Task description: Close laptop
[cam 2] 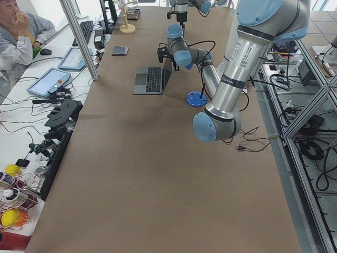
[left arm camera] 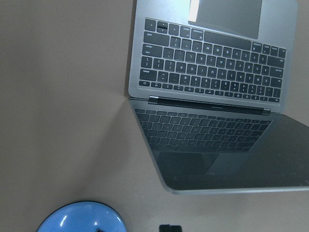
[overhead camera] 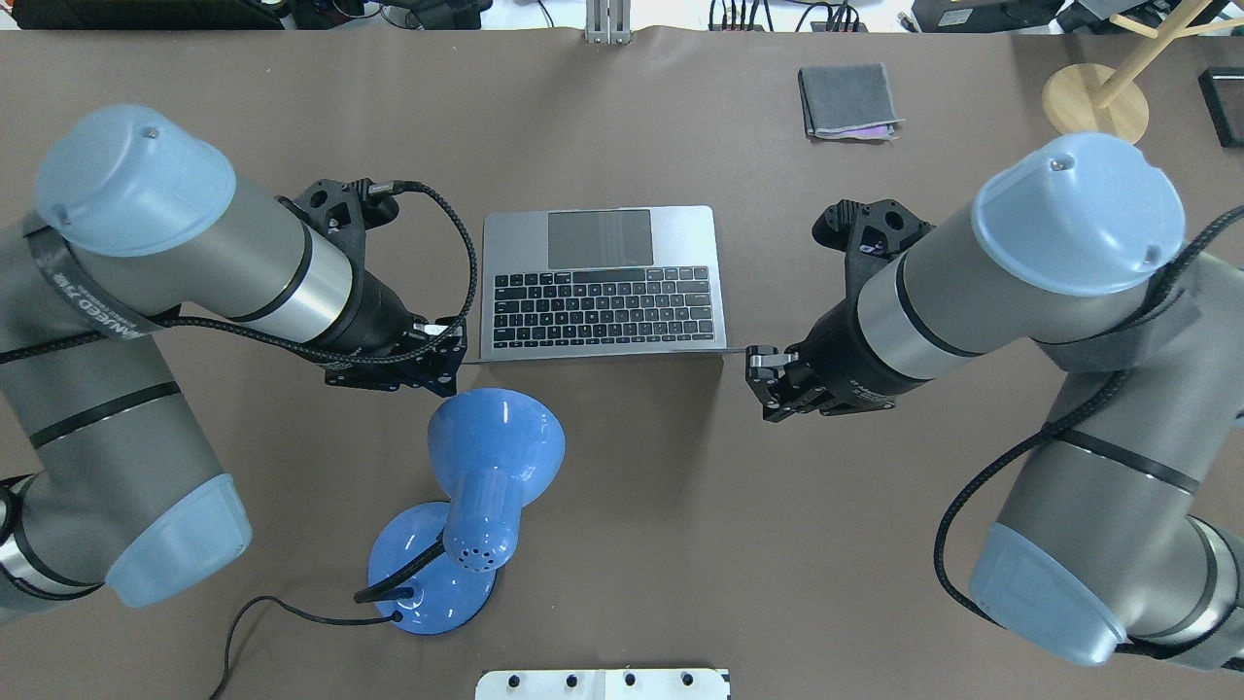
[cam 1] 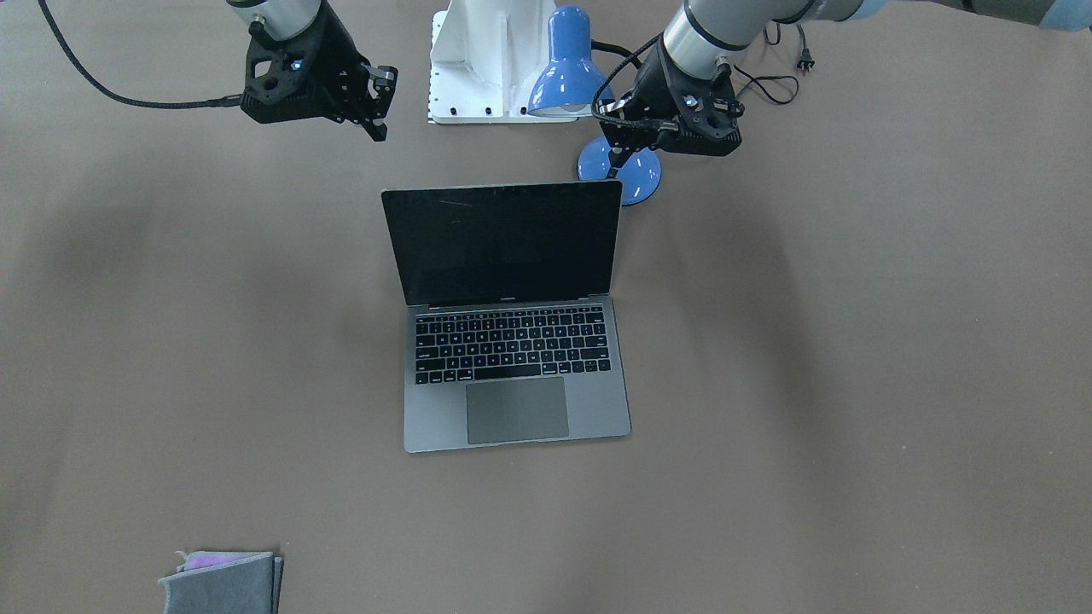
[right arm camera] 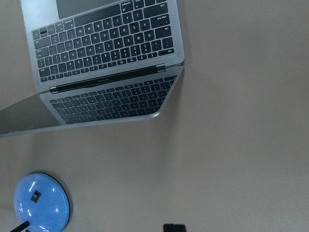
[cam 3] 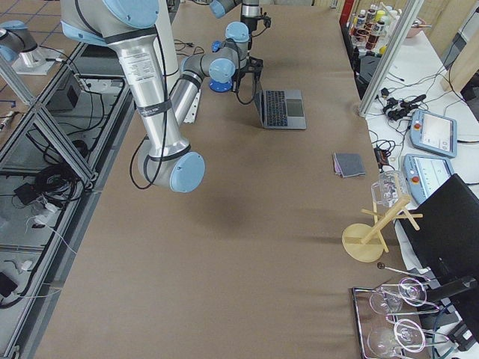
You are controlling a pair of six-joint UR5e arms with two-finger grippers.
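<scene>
The space-grey laptop [cam 1: 512, 341] stands open in the middle of the table, its black screen upright and facing away from me. It also shows in the overhead view [overhead camera: 603, 292] and in both wrist views [left arm camera: 207, 63] [right arm camera: 101, 43]. My left gripper [overhead camera: 445, 355] [cam 1: 621, 153] hovers just behind the lid's left corner, apart from it. My right gripper [overhead camera: 763, 374] [cam 1: 379, 128] hovers behind and to the right of the lid's right corner. Both look shut and empty; only a small black fingertip shows at the bottom of each wrist view.
A blue desk lamp [overhead camera: 491, 457] stands behind the laptop on my left side, its base [cam 1: 621, 175] close under the left gripper. A folded grey cloth [overhead camera: 847, 100] lies at the far right. A wooden stand [overhead camera: 1093, 97] is in the far right corner.
</scene>
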